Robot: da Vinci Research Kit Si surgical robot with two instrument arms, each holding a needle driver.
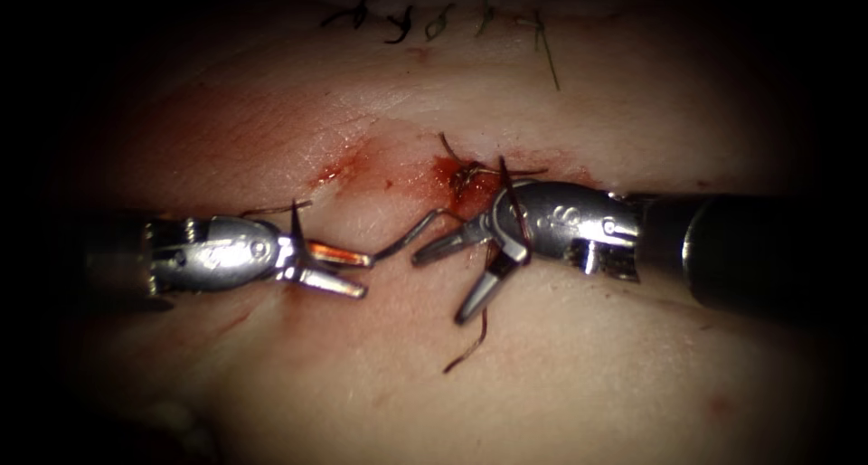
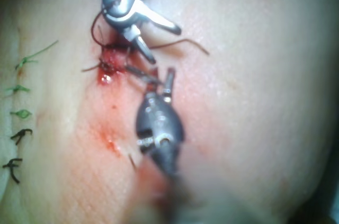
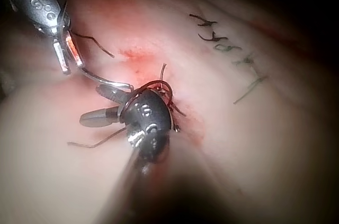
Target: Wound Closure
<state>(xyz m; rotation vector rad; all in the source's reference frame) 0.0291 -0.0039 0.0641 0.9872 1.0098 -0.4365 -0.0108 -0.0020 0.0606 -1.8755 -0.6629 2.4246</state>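
Here the left tool (image 1: 348, 270) is seen with its jaws spread in a narrow V, and the end of the needle (image 1: 409, 234) lies at the tip of the upper jaw; whether that end is pinched or merely touched cannot be told. In the left wrist view the same tool (image 2: 161, 83) reaches toward the wound, its tips near the needle (image 2: 139, 72). The right tool (image 1: 457, 279) is held with its jaws spread wide, one jaw pointing left and the other pointing down and left, and nothing is gripped between them. The needle runs as a curved grey wire from the left tool's tip up toward the red spot, passing just above the right tool's upper jaw; its far end is in view beside the right tool's jaws, outside the tissue (image 1: 633, 356). Dark thread (image 1: 508, 203) is looped over the right tool's wrist, and a loose end (image 1: 468, 347) trails down below its lower jaw. A knot of thread (image 1: 466, 174) sits at the cut amid red fluid (image 1: 398, 175). Farther up the tissue a row of finished stitches (image 1: 434, 20) is visible.
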